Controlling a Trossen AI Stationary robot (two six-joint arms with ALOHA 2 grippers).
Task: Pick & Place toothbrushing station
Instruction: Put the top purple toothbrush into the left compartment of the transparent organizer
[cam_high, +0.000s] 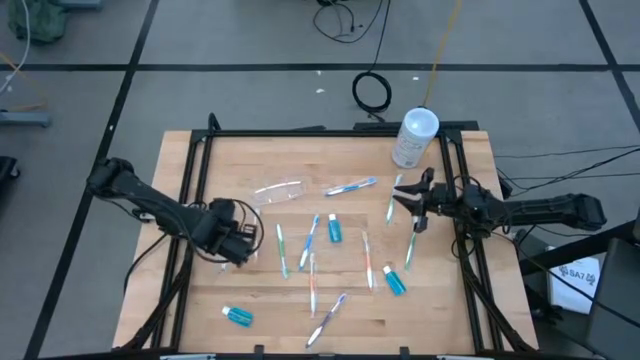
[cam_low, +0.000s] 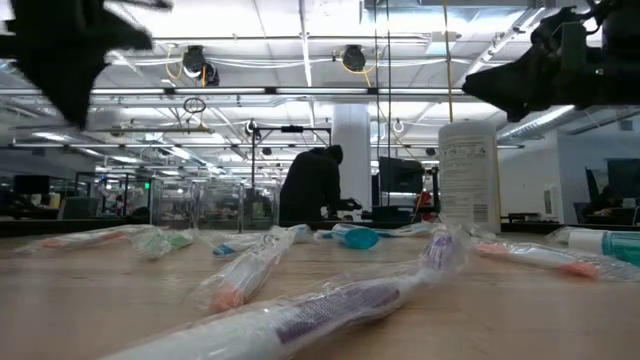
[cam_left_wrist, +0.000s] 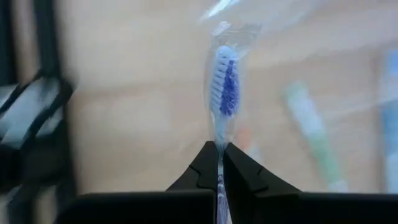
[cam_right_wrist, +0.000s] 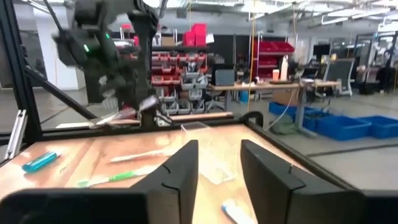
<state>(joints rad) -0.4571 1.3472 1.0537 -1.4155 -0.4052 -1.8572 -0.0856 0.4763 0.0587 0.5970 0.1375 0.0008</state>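
We are seeing a wooden table (cam_high: 200, 300) carrying scattered wrapped toothbrushes (cam_high: 351, 186). A clear cup (cam_high: 279, 191) is lying there; a white canister (cam_high: 414, 138) is standing.

In the high view the middle of the table (cam_high: 200, 170) is crowded: wrapped toothbrushes (cam_high: 350, 186) and small blue tubes (cam_high: 334, 230) lie scattered from the centre down to the lower middle, with only narrow gaps between them. The clear cup (cam_high: 279, 190) lies on its side just above the centre, bare wood around it on its upper and left sides. The white canister (cam_high: 413, 138) stands at the upper right corner. The left gripper (cam_high: 243, 243), pinching a toothbrush (cam_left_wrist: 224, 87), fills the left centre; the right gripper (cam_high: 412, 200), fingers apart, fills the right centre. The upper left and lower left of the table are mostly bare, apart from one blue tube (cam_high: 239, 316).
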